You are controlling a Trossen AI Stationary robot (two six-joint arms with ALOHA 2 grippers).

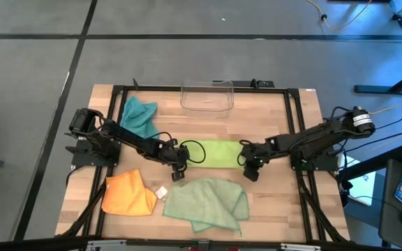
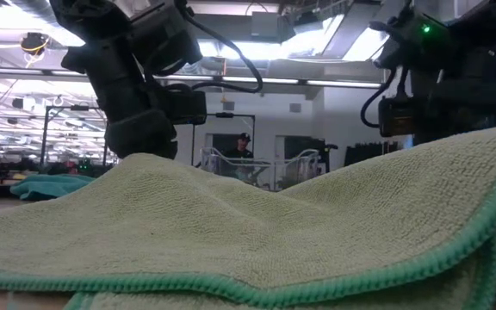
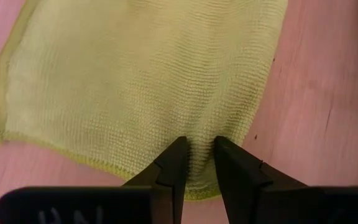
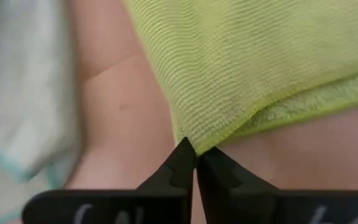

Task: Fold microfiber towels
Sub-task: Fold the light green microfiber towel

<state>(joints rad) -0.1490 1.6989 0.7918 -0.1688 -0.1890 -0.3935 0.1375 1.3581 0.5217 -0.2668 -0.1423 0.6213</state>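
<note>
Left gripper (image 1: 178, 167) pinches the near-left hem of the lime green towel (image 1: 218, 153) at mid-table; right gripper (image 1: 251, 169), nearly closed, nips its near-right corner. Teal towel (image 1: 139, 116) lies far left, orange towel (image 1: 127, 194) near left, sage towel (image 1: 208, 203) at the near edge of the wooden table (image 1: 278, 209).

My left arm reaches in from the table's left side, bent at the elbow, with the forearm low over the middle. My left gripper (image 1: 178, 166) points down, and in the left wrist view its two dark fingers (image 3: 169, 171) stand slightly apart. My right arm mirrors it from the right side, stretched toward the centre. My right gripper (image 1: 250, 167) also points down; its fingertips (image 4: 184, 155) are pressed together.
</note>
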